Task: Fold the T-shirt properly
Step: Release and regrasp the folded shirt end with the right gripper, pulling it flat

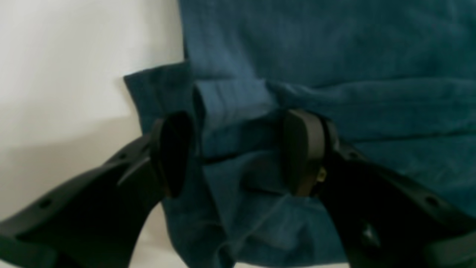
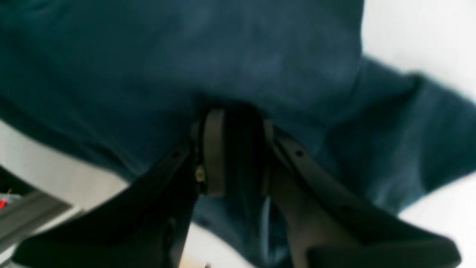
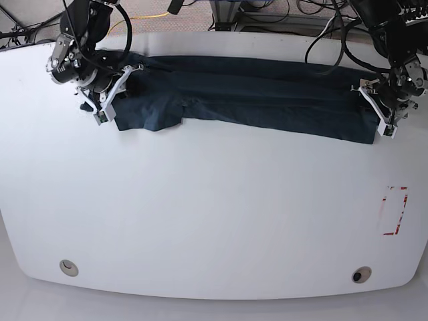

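The right hand (image 2: pixel 238 149) pinches the soft dark blue T-shirt (image 3: pixel 254 97); the left hand (image 1: pixel 238 152) is apart, so grab before lifting both ends together

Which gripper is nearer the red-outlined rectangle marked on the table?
Left. The left gripper is at the T-shirt's end on the same side of the table as the red-outlined rectangle, farther back. The right gripper is at the opposite end.
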